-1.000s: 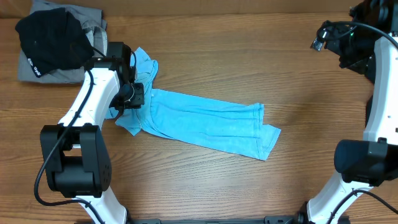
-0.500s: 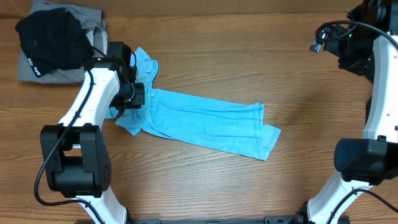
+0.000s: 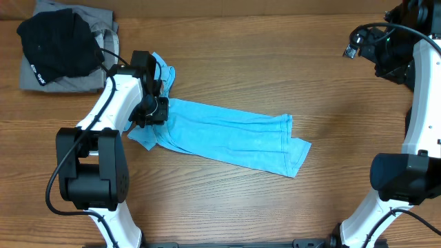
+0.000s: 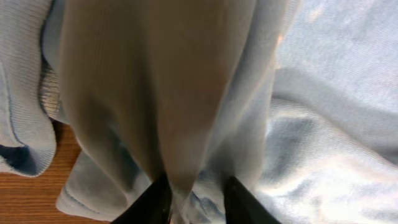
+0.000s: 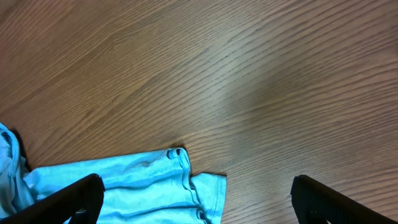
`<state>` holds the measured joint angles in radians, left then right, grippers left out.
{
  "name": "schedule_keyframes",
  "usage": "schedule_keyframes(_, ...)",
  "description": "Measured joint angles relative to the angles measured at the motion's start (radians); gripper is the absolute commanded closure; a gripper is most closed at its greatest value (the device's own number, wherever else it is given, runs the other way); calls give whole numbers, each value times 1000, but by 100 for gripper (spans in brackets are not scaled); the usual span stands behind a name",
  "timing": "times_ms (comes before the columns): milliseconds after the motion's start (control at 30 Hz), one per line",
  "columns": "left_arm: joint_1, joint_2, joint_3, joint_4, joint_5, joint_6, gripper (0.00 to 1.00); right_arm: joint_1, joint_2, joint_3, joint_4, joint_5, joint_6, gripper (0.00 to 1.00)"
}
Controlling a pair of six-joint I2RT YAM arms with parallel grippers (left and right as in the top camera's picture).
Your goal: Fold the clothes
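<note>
Left wrist: left claw (image 4: 196, 190) partly open around bunched soft light-blue T-shirt (image 4: 186, 93) | right claw (image 5: 198, 198) spread, empty | risk: narrow pinch may slip, dropping cloth crumpled on wooden counter (image 3: 275, 69)

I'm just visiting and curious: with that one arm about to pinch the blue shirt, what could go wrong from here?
The left gripper is about to pinch just a bunched fold of the light-blue T-shirt, so it might slip or lift crumpled. The right gripper is open, away from the shirt; the unpinned far end could drag. The black garment lies near the left arm and might get brushed.
</note>
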<state>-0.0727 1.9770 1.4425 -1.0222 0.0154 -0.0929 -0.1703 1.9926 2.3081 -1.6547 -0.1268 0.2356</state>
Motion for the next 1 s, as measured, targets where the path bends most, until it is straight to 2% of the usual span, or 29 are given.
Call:
schedule_keyframes(100, 0, 0, 0, 0, 0, 1, 80, 0, 0, 0, -1, 0, 0, 0)
schedule_keyframes(233, 0, 0, 0, 0, 0, 0, 82, 0, 0, 0, 0, 0, 0, 0)
schedule_keyframes(500, 0, 0, 0, -1, -27, 0, 95, 2, 0, 0, 0, -24, 0, 0)
schedule_keyframes(867, 0, 0, 0, -3, -34, 0, 96, 50, 13, 0, 13, -42, 0, 0)
schedule_keyframes(1000, 0, 0, 5, -48, -34, 0, 96, 67, 29, 0, 24, -43, 0, 0)
